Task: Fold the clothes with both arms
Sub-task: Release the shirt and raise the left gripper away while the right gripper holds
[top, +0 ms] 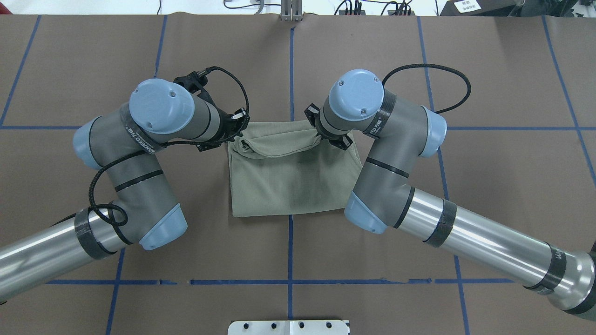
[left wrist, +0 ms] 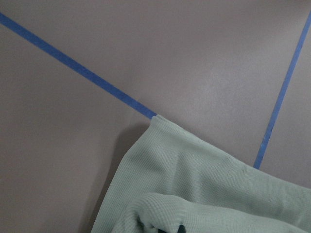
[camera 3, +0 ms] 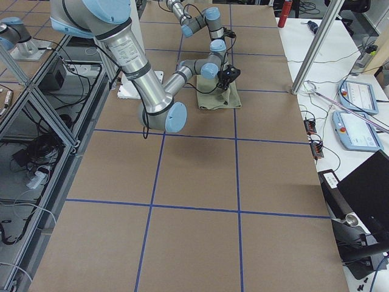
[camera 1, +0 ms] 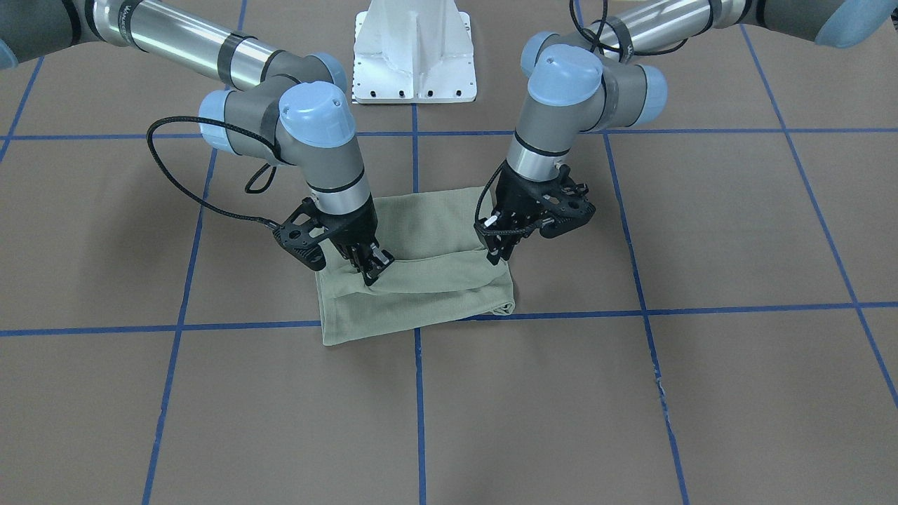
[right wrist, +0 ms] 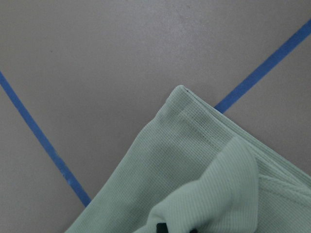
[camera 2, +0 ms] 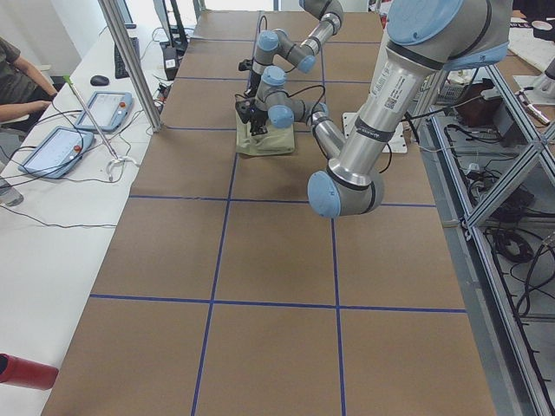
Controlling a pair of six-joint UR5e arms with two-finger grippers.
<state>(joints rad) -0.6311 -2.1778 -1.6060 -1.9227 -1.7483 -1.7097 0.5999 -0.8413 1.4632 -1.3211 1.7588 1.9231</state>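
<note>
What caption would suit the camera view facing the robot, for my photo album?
The left gripper and right gripper each pinch one end of a raised fold in the sage-green shirt.

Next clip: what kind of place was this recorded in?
Most likely a robotics lab workcell: a brown table gridded with blue tape with a green shirt on it, teach pendants and cables on a white side bench, and an aluminium post.

Overhead, the right arm's wrist (top: 356, 97) hides its jaws; both wrist views crop the jaws and the shirt (left wrist: 204, 184).
</note>
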